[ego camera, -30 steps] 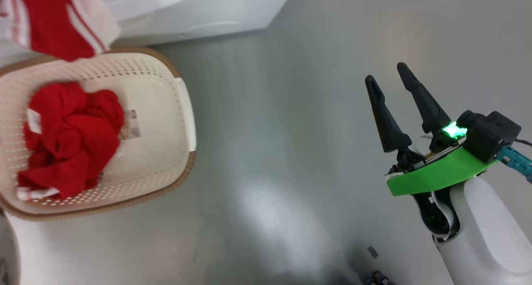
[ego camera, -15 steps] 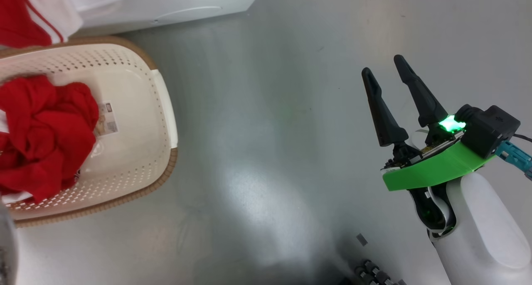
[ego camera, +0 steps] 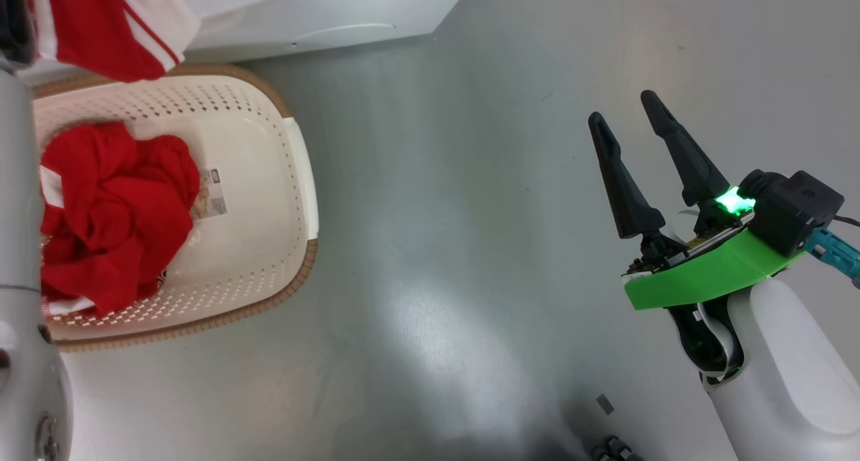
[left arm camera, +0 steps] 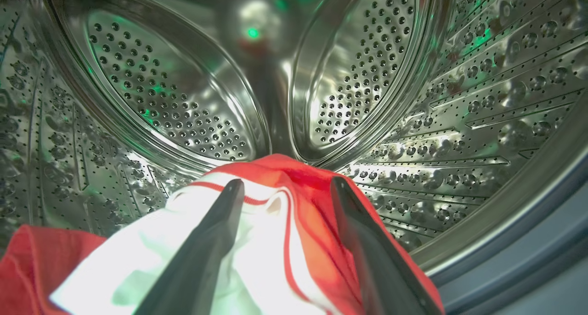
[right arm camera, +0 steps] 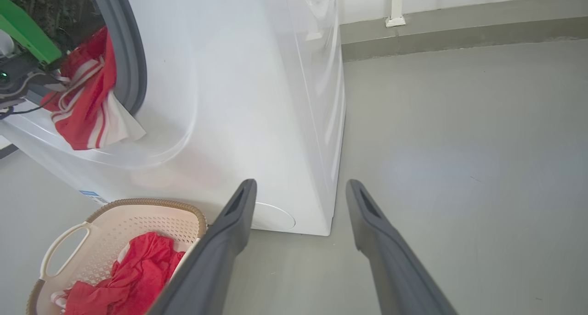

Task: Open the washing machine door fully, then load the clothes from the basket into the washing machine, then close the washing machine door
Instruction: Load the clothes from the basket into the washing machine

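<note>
Two grippers are in view, both with jaws spread. The left gripper [left arm camera: 282,184] reaches into the steel drum [left arm camera: 174,99] of the washing machine [right arm camera: 239,99], fingers apart and pinching nothing. The striped garment [left arm camera: 257,241] lies loose under and between them, at six o'clock in the left wrist view. In the right wrist view that same garment hangs at ten o'clock, draped over the grey ring [right arm camera: 131,53] of the machine's mouth, its red-and-white end drooping down the white front. The right gripper [ego camera: 621,108] hovers at three o'clock in the head view, fingers wide and empty, above the grey floor [ego camera: 457,232] and well apart from the basket [ego camera: 299,179]. The basket sits on the floor at nine o'clock in the head view, just beside the foot of the machine. A crumpled garment [ego camera: 114,212], red with white parts, lies in its nine o'clock half, leaving the paper label [ego camera: 209,202] on the bottom uncovered.
</note>
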